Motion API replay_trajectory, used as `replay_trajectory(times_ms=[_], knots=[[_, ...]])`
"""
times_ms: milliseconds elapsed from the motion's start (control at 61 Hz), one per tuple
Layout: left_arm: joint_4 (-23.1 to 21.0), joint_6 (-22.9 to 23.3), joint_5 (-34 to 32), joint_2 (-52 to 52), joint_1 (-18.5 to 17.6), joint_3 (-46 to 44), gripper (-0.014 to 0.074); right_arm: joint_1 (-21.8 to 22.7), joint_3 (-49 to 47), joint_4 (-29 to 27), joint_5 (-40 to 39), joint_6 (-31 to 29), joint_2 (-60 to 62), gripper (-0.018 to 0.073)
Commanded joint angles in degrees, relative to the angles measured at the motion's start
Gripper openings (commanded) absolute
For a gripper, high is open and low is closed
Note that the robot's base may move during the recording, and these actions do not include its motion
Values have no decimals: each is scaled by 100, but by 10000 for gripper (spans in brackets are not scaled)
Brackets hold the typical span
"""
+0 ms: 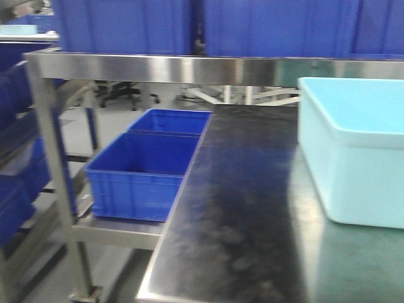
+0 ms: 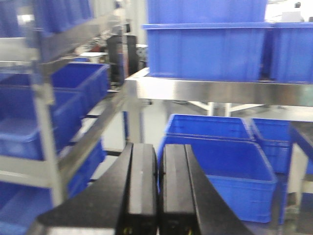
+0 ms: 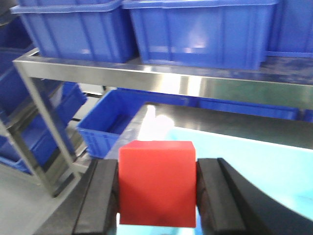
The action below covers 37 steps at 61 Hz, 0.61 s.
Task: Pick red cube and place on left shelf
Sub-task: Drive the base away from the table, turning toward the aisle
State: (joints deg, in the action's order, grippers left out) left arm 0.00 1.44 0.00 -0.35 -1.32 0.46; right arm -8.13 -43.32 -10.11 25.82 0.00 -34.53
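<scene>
Right jaws clamp the red cube (image 3: 156, 183); left jaws pressed together.

Brushed-steel left shelf (image 1: 126, 66), glossy plastic crates (image 1: 142, 170), matt red cube (image 3: 156, 183).

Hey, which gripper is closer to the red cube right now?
The right. The right gripper clamps the red cube between its fingers, above the pale tub. The left gripper is shut and empty, facing blue crates, with no cube in its view.
</scene>
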Motion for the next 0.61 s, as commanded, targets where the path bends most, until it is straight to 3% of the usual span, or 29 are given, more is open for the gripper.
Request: replay_trajectory(times_ms=[0,590], knots=[[0,-1,-495,-82,11,141,101,7,-153,-43,-560,-35,-2,56],[0,-1,-495,-82,11,141,101,7,-153,-43,-560,-35,-2,56]])
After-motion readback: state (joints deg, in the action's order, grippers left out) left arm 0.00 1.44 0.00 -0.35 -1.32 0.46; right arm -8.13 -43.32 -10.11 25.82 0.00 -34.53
